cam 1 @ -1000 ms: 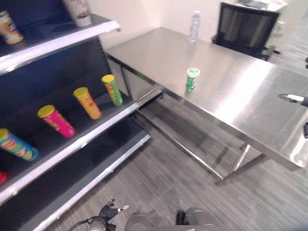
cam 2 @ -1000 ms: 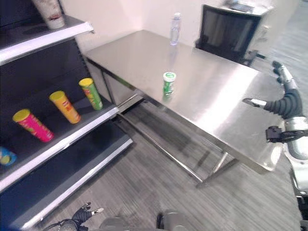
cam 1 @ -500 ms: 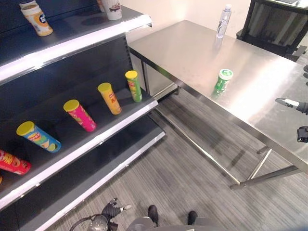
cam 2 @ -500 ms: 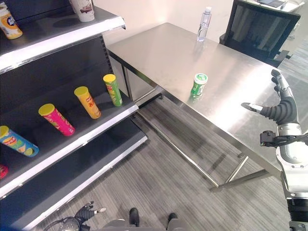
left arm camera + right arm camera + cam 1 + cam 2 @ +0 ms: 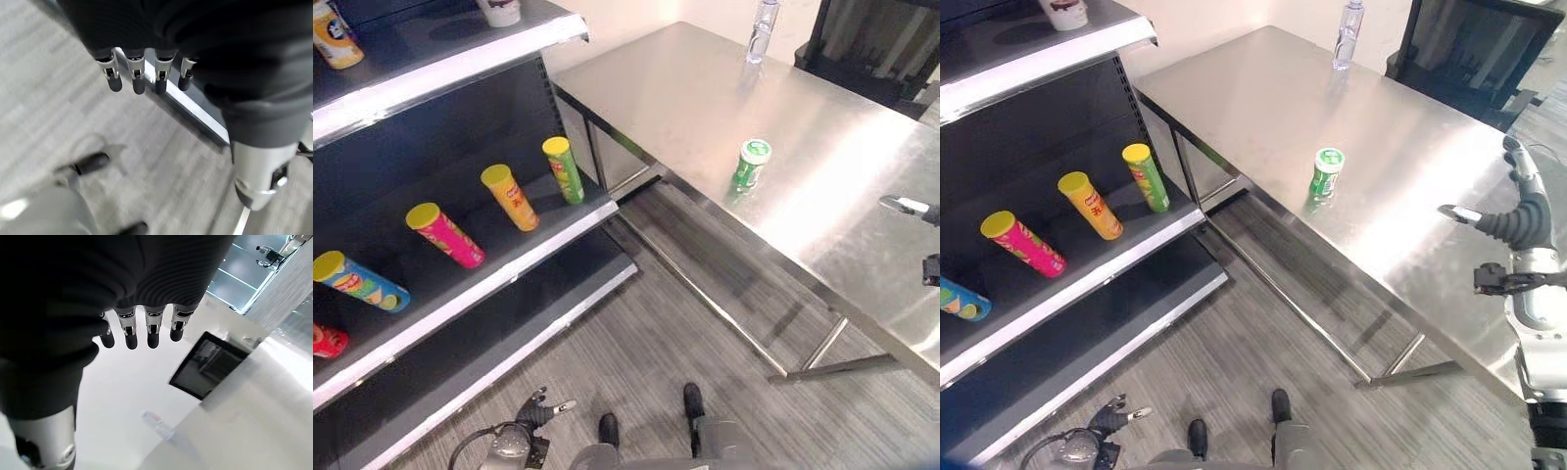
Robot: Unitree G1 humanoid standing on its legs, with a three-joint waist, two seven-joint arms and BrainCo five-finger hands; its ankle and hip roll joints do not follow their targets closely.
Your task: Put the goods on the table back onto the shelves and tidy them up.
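Over at the far side of the tabletop (image 5: 1400, 166): a black chair (image 5: 1469, 44), mesh back facing this way, tucked in close against the edge. Near it, on the far end of the tabletop, a clear water bottle (image 5: 1347, 34), upright, cap on, well apart from everything else there. Behind the bottle, a plain cream wall (image 5: 646, 20), running back to the corner by the shelves (image 5: 460, 294). Down below, grey wood-grain floor (image 5: 656, 333), planks streaked light and dark, stretching under the tabletop and along the front of the shelves.
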